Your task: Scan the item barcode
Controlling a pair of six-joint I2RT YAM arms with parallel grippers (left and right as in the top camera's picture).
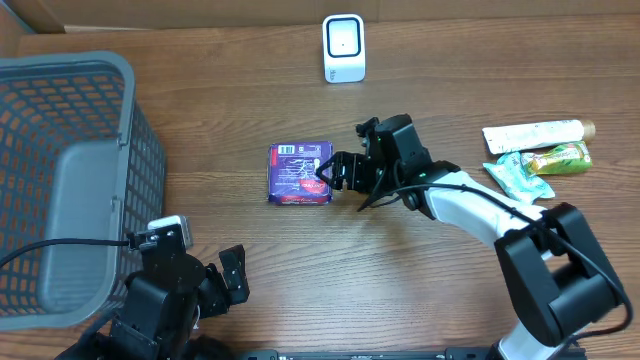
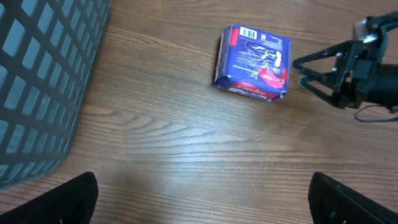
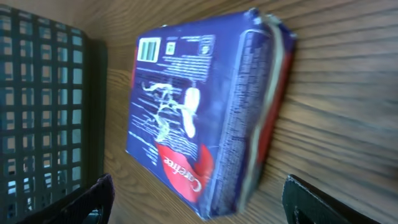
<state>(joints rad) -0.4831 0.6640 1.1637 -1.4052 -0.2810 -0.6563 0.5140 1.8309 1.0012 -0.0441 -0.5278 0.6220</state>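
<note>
The item is a purple-blue Carefree pack (image 1: 299, 173) lying flat on the wooden table, its barcode (image 2: 249, 32) facing up at one corner. My right gripper (image 1: 322, 174) is open at the pack's right edge, its fingers apart and not gripping. In the right wrist view the pack (image 3: 193, 118) fills the middle, and its near end lies between the spread fingers of the right gripper (image 3: 199, 202). A white scanner (image 1: 343, 48) stands upright at the back of the table. My left gripper (image 2: 202, 199) is wide open over bare wood near the front left, far from the pack (image 2: 254, 61).
A grey mesh basket (image 1: 60, 170) fills the left side, close beside the left arm. At the right edge lie a white tube (image 1: 535, 134), a yellow-green packet (image 1: 560, 158) and a pale green packet (image 1: 515, 176).
</note>
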